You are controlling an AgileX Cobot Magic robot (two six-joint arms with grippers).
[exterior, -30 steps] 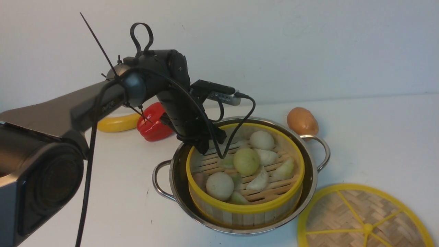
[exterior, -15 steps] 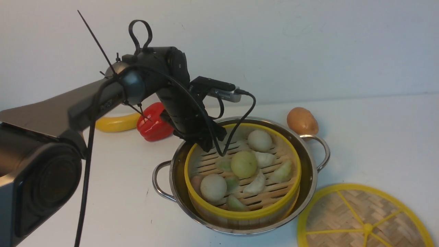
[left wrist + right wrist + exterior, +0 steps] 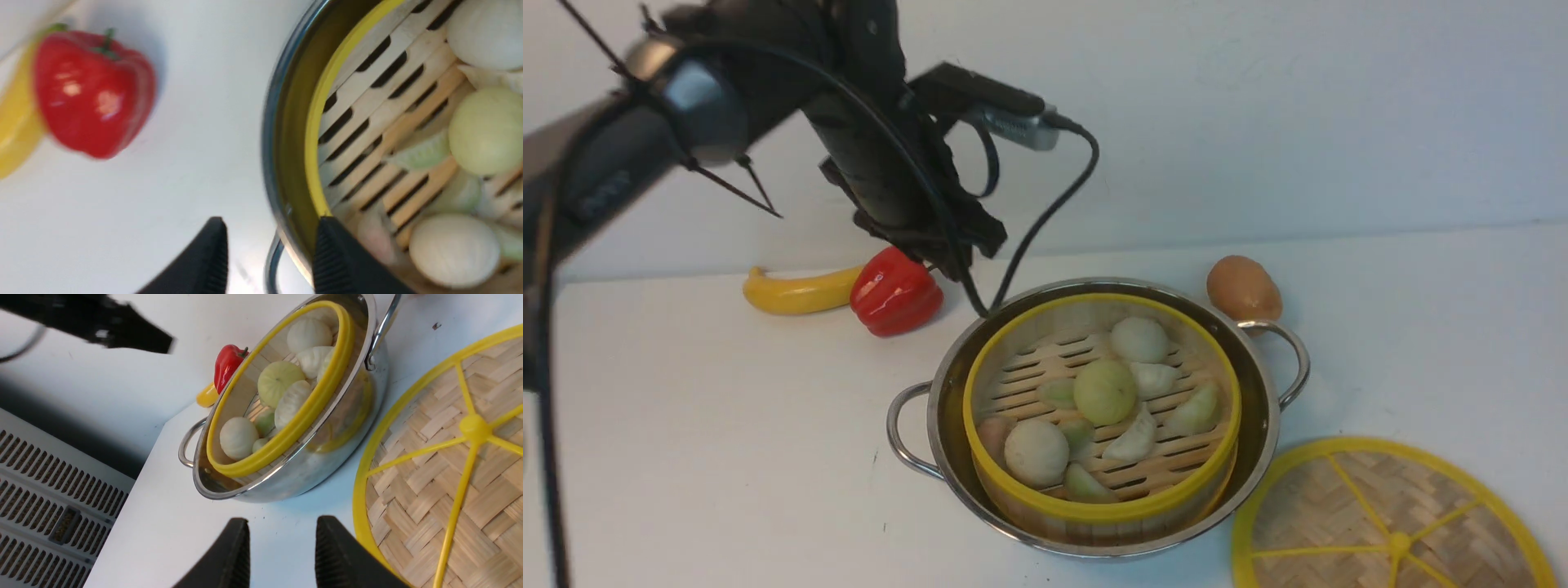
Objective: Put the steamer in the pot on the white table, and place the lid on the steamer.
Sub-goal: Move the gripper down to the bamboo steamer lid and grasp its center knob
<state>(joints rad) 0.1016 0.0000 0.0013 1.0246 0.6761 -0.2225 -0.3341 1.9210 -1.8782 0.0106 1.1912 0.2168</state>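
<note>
The steamer (image 3: 1029,367), with pale buns and dumplings inside, sits in the pot (image 3: 1258,425) on the white table (image 3: 727,425). The lid (image 3: 1388,523) lies flat on the table at the front right of the pot. My left gripper (image 3: 968,249) hangs open and empty above the pot's back-left rim. In the left wrist view my left gripper (image 3: 269,253) is above the pot (image 3: 282,134) wall and the steamer (image 3: 367,102). My right gripper (image 3: 282,551) is open and empty over bare table, beside the lid (image 3: 441,457) and near the pot (image 3: 327,465).
A red toy pepper (image 3: 896,292) and a yellow banana (image 3: 796,294) lie behind and left of the pot. A brown potato (image 3: 1243,290) lies at the back right, near a pot handle (image 3: 1294,359). A vented grey panel (image 3: 49,506) stands beyond the table edge.
My left gripper has let go of the steamer's back-left rim and risen up and to the left. The steamer has settled level in the pot.
</note>
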